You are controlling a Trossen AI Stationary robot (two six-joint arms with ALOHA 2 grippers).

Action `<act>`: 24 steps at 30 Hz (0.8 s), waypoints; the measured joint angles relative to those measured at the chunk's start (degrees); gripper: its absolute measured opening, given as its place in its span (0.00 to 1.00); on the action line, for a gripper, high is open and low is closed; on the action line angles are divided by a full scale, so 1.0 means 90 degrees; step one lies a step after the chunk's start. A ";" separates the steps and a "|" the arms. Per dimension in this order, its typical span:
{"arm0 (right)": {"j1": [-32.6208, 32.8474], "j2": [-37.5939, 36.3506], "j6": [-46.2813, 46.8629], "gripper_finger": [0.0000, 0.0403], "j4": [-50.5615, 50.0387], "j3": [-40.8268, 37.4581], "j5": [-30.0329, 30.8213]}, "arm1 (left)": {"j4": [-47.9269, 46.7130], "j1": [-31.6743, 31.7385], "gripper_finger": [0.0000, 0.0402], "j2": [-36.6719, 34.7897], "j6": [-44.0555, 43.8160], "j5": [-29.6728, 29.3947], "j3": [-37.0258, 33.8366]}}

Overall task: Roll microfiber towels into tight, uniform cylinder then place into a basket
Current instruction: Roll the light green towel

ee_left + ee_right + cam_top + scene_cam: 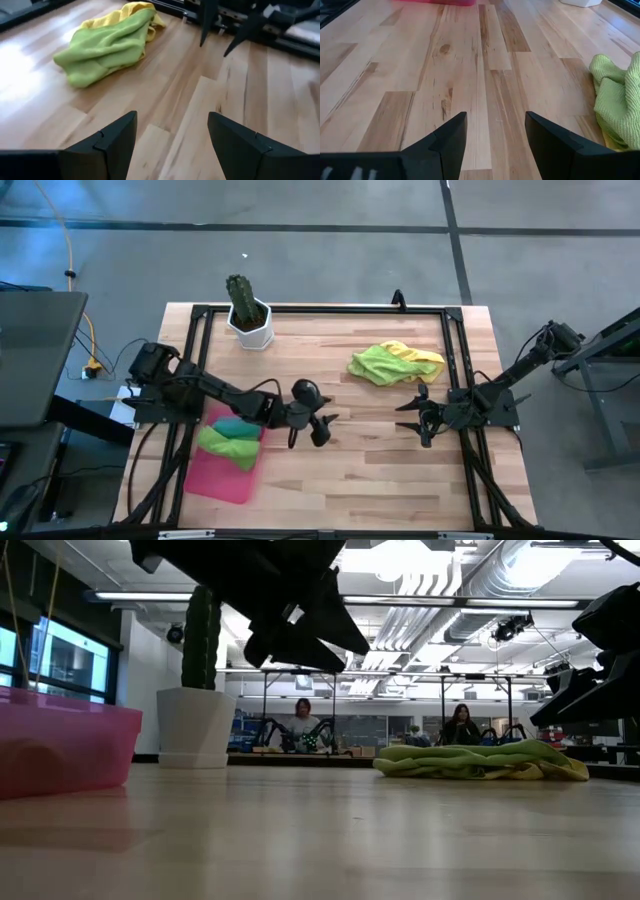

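A lime green towel [378, 364] lies crumpled on top of a yellow towel [422, 356] at the table's far right; both also show in the left wrist view [107, 42]. A teal towel [236, 426] and a green towel [227, 446] lie rolled in the pink-red basket [222, 478] at the near left. My left gripper [312, 430] is open and empty above the table's middle, right of the basket. My right gripper [418, 418] is open and empty near the right side, on the near side of the towel heap.
A white pot with a cactus [248, 320] stands at the far left. A black frame [330, 308] runs along the table's edges. Bare wood lies between the two grippers. People sit in the room beyond the table [303, 725].
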 joint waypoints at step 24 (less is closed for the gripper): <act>-0.0150 0.0000 0.1306 0.48 0.0786 0.0000 -0.0053 | 0.0311 -0.0059 0.58 -0.0002 0.0372 -0.0046 0.0000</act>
